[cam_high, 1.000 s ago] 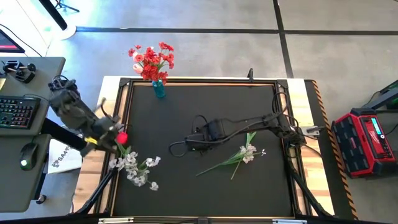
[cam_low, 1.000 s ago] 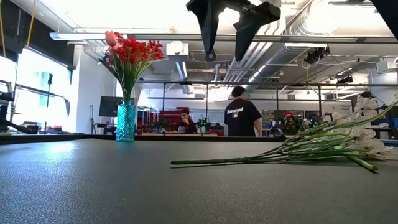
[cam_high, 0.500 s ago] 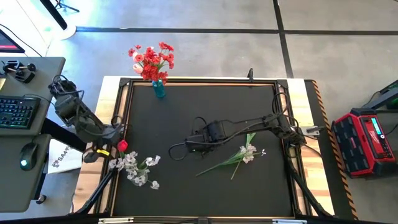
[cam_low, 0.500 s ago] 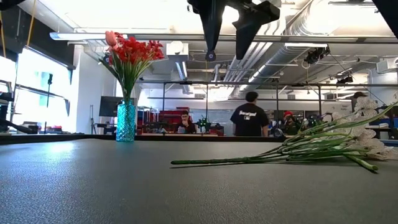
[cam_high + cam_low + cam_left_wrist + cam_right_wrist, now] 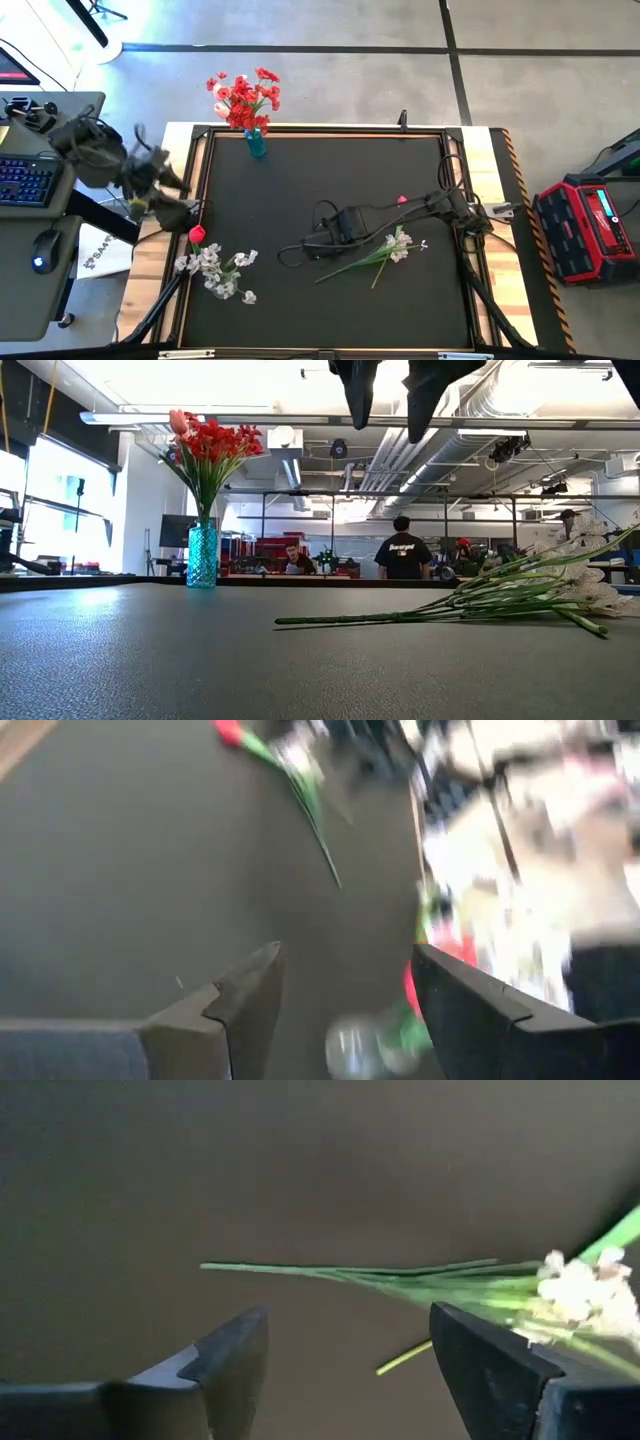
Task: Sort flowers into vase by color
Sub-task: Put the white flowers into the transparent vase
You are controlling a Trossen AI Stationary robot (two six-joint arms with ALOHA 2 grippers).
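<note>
Hovering over white spray [image 5: 560, 1290]: right end effector [image 5: 345, 1355], agape.

We see red flowers [image 5: 243, 95] upright in a blue vase [image 5: 256, 143], a white spray [image 5: 375, 252] lying mid-tabletop, and a red bud [image 5: 197, 234] beside white blossoms [image 5: 220, 270] at the left edge.

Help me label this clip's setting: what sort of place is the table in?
Likely an open robotics lab or workshop. The low view shows exposed ceiling ducts and people at benches; the high view shows a keyboard desk and a red tool case beside the table.
</note>
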